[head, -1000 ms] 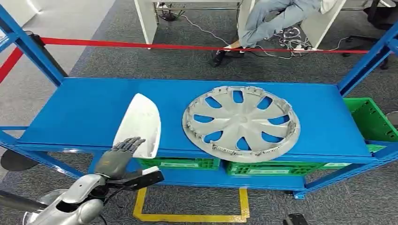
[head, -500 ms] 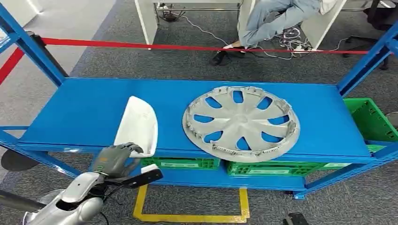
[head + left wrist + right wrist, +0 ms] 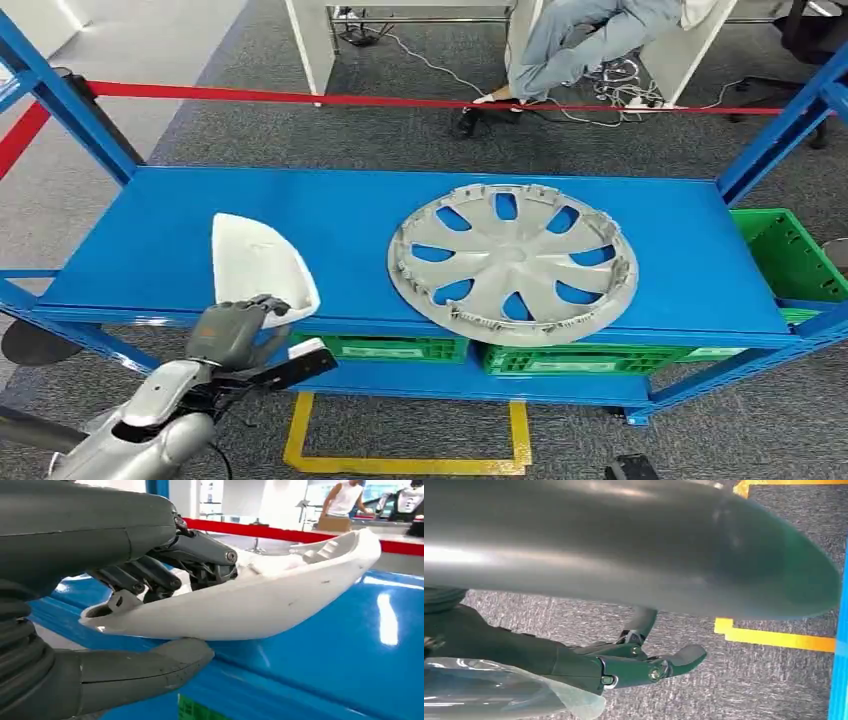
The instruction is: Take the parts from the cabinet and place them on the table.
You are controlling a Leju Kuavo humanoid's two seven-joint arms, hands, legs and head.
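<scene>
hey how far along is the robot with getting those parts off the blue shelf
Nothing looks delivered yet. In hand: the left hand grips the near end of the white shell part, fingers inside it and thumb under it, at the front edge of the blue shelf. Left: carrying that part to the table, then the grey wheel cover, untouched on the shelf. The right hand hangs over the floor, holding nothing.

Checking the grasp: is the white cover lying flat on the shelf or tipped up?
Tipped up: the left robot hand grips one end of the white cover, raised off the blue shelf.

A blue shelf (image 3: 180, 235) bears a wheel cover (image 3: 514, 262) and white part (image 3: 258, 263).
</scene>
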